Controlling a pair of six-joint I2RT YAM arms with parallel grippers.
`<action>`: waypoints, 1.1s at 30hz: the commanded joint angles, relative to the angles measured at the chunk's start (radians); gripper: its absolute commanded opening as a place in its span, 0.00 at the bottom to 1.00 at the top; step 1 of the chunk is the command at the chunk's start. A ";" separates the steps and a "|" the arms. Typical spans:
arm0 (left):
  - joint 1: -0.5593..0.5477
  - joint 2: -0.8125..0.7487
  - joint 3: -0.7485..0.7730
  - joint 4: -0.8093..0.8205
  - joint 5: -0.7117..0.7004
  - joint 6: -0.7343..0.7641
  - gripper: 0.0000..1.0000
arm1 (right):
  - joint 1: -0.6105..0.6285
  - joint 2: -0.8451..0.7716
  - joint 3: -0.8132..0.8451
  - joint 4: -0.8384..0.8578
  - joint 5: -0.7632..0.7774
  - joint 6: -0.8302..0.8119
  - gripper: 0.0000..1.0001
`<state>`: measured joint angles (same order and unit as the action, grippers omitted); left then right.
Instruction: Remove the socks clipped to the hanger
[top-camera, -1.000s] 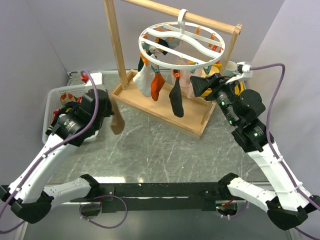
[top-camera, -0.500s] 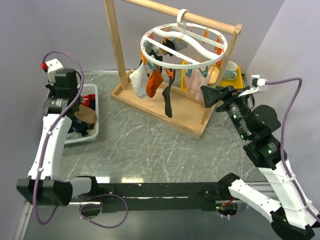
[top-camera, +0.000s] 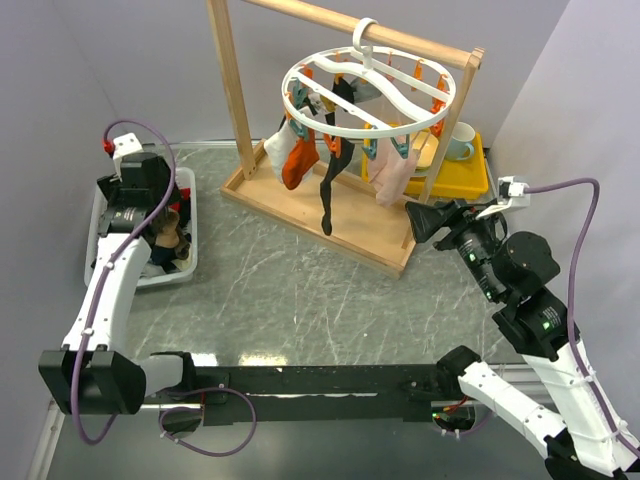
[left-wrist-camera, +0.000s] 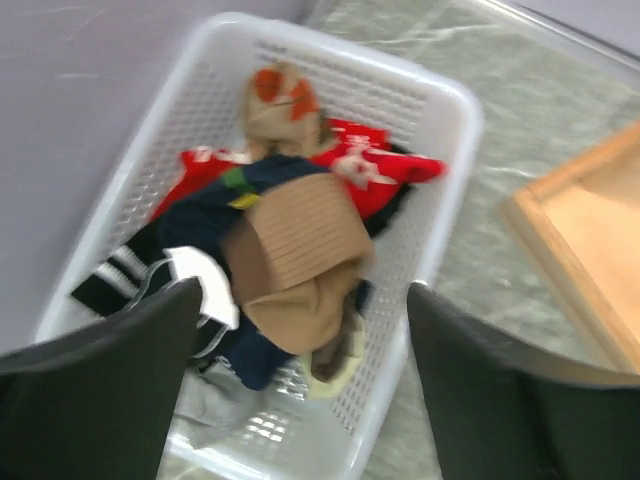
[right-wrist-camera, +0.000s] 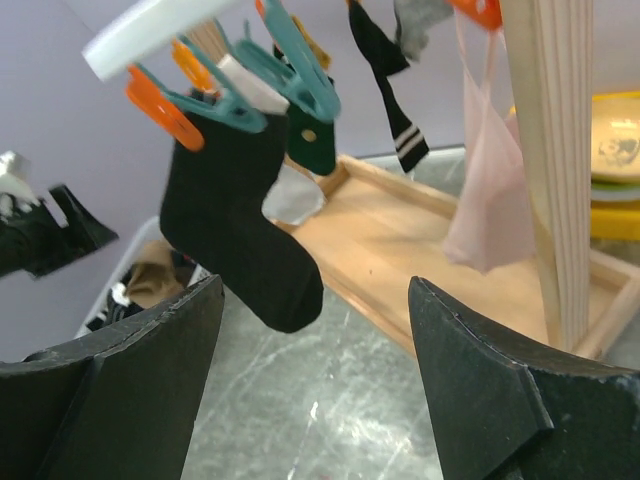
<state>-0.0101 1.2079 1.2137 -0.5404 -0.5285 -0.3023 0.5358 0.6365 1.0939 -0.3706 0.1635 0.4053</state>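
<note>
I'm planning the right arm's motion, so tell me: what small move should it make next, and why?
Probably ease the right gripper forward toward the black sock. Its jaws stand open and empty, and that sock hangs in front of them from a teal clothespin on the hanger. Once the jaws straddle it, closing and pulling should free it.

Left arm (top-camera: 100, 300): base at 7 o'clock, forearm rising to 9 o'clock.
Left gripper (left-wrist-camera: 302, 292): at 9 o'clock, aimed down at a slant.
Left fingers (left-wrist-camera: 100, 400): spread wide, gripping nothing.
Right arm (top-camera: 545, 325): base at 5 o'clock, elbow raised at 4 o'clock, wrist at 3 o'clock.
Right gripper (top-camera: 418, 220): at 3 o'clock, roughly level, aimed toward 9 o'clock.
Right fingers (right-wrist-camera: 120, 390): spread wide, gripping nothing.
</note>
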 joint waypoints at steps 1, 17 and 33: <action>0.002 -0.068 0.047 0.039 0.197 -0.015 0.94 | -0.007 -0.047 -0.011 -0.030 -0.015 -0.005 0.82; -0.364 -0.274 -0.161 0.566 0.900 -0.261 0.99 | -0.007 -0.052 -0.069 -0.025 -0.114 -0.048 1.00; -0.755 0.016 0.021 0.639 0.567 -0.120 0.99 | -0.007 -0.070 -0.062 -0.044 -0.107 -0.049 1.00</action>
<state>-0.7376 1.1938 1.1484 0.0410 0.1566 -0.4740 0.5358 0.6041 1.0088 -0.4160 0.0521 0.3691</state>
